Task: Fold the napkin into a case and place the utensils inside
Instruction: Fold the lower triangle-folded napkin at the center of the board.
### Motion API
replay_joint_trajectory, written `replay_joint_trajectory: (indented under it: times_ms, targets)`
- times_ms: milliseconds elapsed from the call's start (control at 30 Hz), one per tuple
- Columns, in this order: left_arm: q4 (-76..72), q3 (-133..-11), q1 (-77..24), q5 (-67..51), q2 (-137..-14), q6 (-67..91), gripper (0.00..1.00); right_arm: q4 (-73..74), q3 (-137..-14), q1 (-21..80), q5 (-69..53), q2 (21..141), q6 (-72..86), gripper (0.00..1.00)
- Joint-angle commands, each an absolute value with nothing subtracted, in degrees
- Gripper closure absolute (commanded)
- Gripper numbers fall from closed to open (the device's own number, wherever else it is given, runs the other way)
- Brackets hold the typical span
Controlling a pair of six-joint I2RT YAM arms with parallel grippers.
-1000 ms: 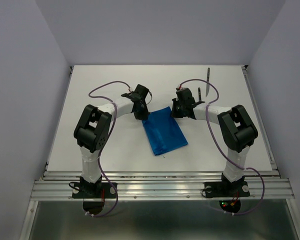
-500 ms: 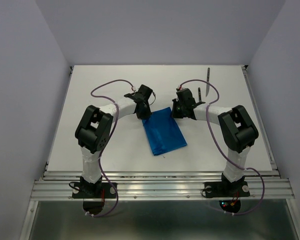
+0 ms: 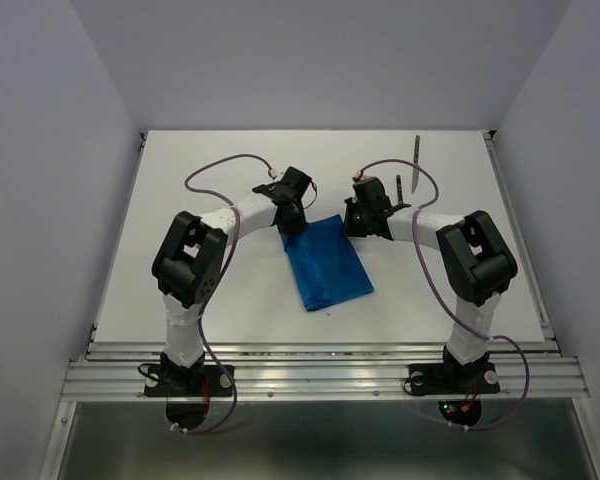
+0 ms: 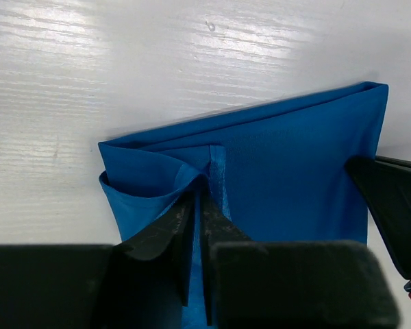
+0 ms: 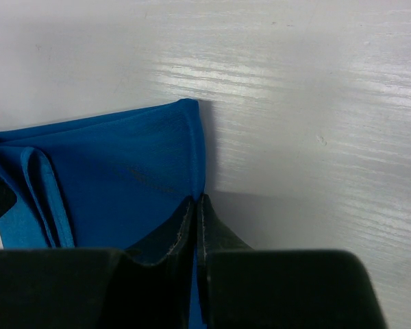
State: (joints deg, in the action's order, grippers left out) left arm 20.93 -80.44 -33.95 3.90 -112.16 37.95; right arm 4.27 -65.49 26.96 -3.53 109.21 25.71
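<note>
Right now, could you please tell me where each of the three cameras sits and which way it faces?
Top: fixed above and behind the arm bases, looking down over the table; shows both arms, left gripper, right gripper, napkin.
Left wrist: on the left arm, looking past its own fingers at the napkin's puckered corner.
Right wrist: on the right arm, looking past its own fingers at another napkin corner.
Shared: every view shows the napkin; each wrist view catches the other gripper.
</note>
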Motion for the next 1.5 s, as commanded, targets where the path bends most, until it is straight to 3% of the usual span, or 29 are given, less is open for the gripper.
replay_joint_trajectory:
  times_ms: [0, 100, 267, 367, 667, 1167, 1467]
  targets:
    - [22.41, -83.85, -34.8, 6.15, -111.0, 37.35, 0.75, 5.1, -64.34, 26.81, -4.13, 107.49, 25.93, 0.93]
    - [22.94, -84.37, -35.16, 6.41, -111.8, 37.27, 0.67, 5.1, -64.25, 26.81, -4.13, 107.4, 25.93, 0.93]
    - [23.55, -84.99, -35.59, 6.86, -112.85, 37.62, 0.64, 5.19, -64.07, 26.81, -4.04, 107.14, 25.84, 0.93]
    - [23.99, -85.34, -35.68, 7.21, -113.38, 37.71, 0.58, 5.1, -63.98, 26.81, -4.04, 107.14, 25.84, 0.93]
    - [24.52, -86.13, -35.95, 8.0, -115.57, 37.97, 0.58, 5.19, -64.16, 26.81, -4.04, 106.96, 25.75, 0.93]
    - [24.87, -86.92, -36.39, 8.44, -117.68, 38.58, 0.63, 4.83, -63.63, 26.81, -4.48, 106.61, 25.84, 0.93]
    - [25.66, -87.71, -36.56, 8.61, -119.53, 38.94, 0.83, 4.48, -63.19, 26.81, -4.75, 106.0, 25.66, 0.93]
